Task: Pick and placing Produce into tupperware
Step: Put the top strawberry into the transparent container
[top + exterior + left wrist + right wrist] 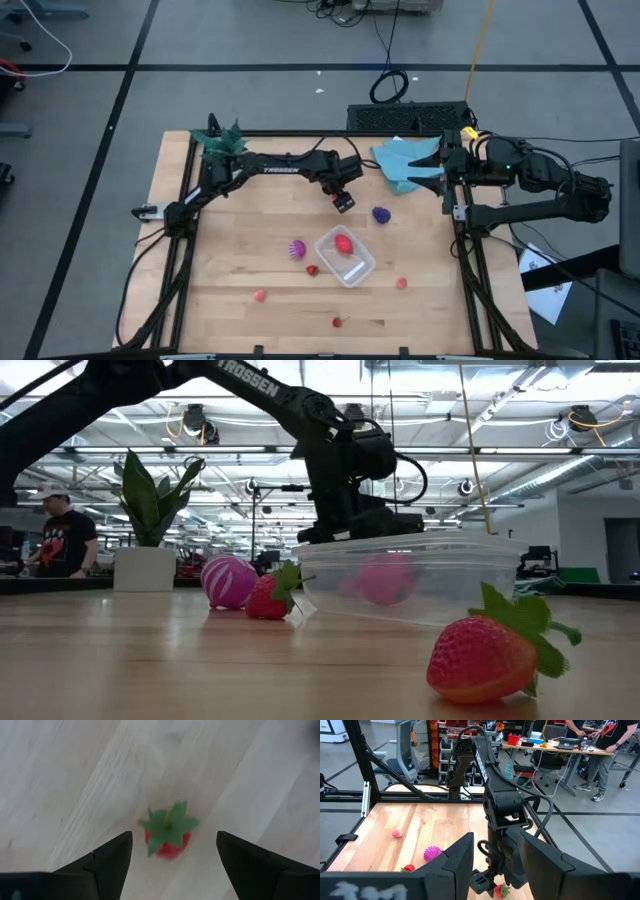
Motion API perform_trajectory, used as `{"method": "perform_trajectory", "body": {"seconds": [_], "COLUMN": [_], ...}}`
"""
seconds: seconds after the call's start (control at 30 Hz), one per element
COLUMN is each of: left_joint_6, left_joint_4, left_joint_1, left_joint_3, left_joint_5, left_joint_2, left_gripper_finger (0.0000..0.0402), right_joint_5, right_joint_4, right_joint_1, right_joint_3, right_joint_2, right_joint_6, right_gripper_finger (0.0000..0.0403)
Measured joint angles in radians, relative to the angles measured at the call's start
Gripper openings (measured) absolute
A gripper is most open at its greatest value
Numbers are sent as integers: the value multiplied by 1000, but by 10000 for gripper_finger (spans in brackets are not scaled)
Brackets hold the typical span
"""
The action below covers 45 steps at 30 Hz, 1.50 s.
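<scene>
My left gripper (343, 200) is open and points down over a small red strawberry with green leaves (167, 839). The strawberry lies on the table between the two fingers and apart from both; it also shows in the right wrist view (501, 891). The clear tupperware (345, 256) stands near the table's middle with a red piece (343, 243) inside. A dark purple fruit (381, 214), a magenta striped one (296, 249) and small red and pink berries (312, 270) lie on the table around it. My right gripper (496, 840) is open and empty at the right edge.
A blue cloth (405, 160) lies at the far right and a green potted plant (220, 138) stands at the far left corner. Loose berries lie near the front (336, 322). People show in the room beyond the table (65, 535).
</scene>
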Motion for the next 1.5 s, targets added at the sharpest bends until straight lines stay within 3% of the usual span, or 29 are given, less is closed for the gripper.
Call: {"method": "perform_trajectory", "body": {"seconds": [1.3, 1.5], "left_joint_6": [-30, -31], "left_joint_4": [2, 2], "left_joint_1": [-1, -1], "left_joint_3": [0, 0], "left_joint_5": [-27, -27], "left_joint_2": [12, 12], "left_gripper_finger": [296, 262], "right_joint_5": [0, 0], "right_joint_4": [0, 0], "right_joint_1": [0, 0], "right_joint_3": [0, 0], "right_joint_2": [21, 21], "right_joint_6": [0, 0], "right_gripper_finger": [151, 151]}}
